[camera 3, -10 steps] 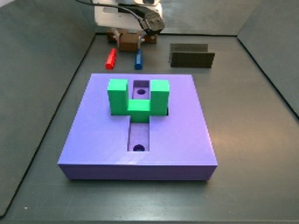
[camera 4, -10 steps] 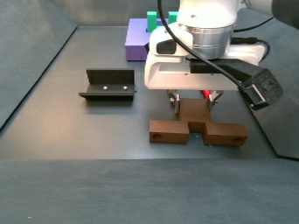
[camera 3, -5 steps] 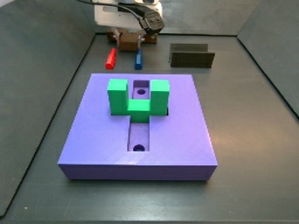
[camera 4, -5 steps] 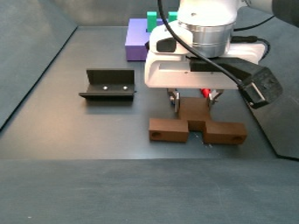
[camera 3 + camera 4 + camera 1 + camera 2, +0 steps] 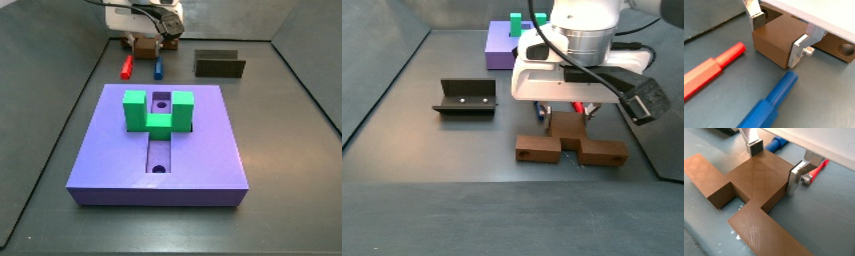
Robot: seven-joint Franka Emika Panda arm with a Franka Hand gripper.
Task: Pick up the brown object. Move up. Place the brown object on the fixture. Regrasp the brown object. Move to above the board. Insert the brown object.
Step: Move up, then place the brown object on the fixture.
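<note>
While the claw (image 5: 776, 162) straddles the brown object (image 5: 747, 185), red pen (image 5: 711, 69) and blue pen (image 5: 771, 102) lie beside.

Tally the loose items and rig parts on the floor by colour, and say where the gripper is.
Brown: 1, the brown object, gripper straddling its bar, fingers at its sides
Purple: 1, the board
Green: 1, U-shaped block on the board
Dark olive: 1, the fixture
Red: 1, marker
Blue: 1, marker
Total: 6
</note>
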